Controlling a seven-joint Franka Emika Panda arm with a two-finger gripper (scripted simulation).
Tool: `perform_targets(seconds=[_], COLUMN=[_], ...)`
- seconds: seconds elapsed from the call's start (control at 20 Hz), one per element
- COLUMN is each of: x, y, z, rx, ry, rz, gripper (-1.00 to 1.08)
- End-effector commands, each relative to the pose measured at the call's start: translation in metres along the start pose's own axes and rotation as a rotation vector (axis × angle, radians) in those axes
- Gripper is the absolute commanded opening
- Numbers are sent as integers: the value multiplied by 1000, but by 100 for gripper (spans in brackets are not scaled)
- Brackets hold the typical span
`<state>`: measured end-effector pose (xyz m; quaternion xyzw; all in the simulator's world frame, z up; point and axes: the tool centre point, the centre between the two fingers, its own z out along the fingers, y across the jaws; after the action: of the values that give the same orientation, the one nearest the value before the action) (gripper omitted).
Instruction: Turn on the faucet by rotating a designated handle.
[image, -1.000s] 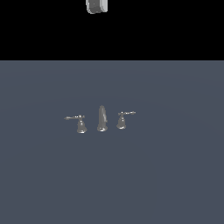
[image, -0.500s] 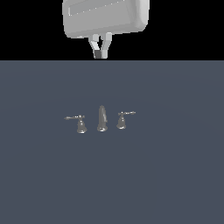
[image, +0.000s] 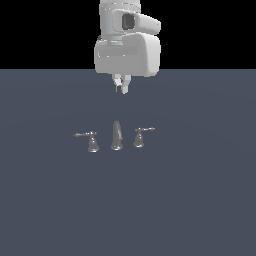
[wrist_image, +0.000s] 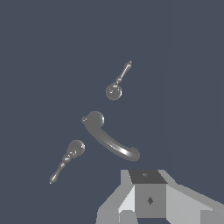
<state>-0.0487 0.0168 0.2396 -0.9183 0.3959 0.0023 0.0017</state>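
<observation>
The faucet stands on the dark grey floor: a tall tapered spout (image: 116, 136) between two bell-shaped handles. The designated handle (image: 139, 137), with a long thin lever, is on the exterior view's right of the spout. The other handle, with a similar lever, is on the left. My gripper (image: 120, 87) hangs above and behind the spout, apart from the faucet, its fingers together and holding nothing. The wrist view shows the curved spout (wrist_image: 109, 141), the designated handle (wrist_image: 114, 89), the other handle (wrist_image: 70, 155) and my gripper (wrist_image: 148, 175) beside the spout's outlet end.
The flat dark grey floor (image: 200, 200) spreads around the faucet in every direction. Beyond its far edge there is only black background. The white arm body (image: 128, 50) hangs over the far side of the floor.
My arm has come down into the exterior view, from just a tip at the top edge to the whole hand showing. The fingers now hang lower, above the spout. The faucet has not moved.
</observation>
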Motion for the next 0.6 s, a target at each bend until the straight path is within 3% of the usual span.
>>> perform_targets(seconds=[0.0,0.55], x=[13,77], y=[-7,-27], z=[16,89], rx=[1,-1], ry=[1,5], rz=[56,307], gripper=[-100,-100])
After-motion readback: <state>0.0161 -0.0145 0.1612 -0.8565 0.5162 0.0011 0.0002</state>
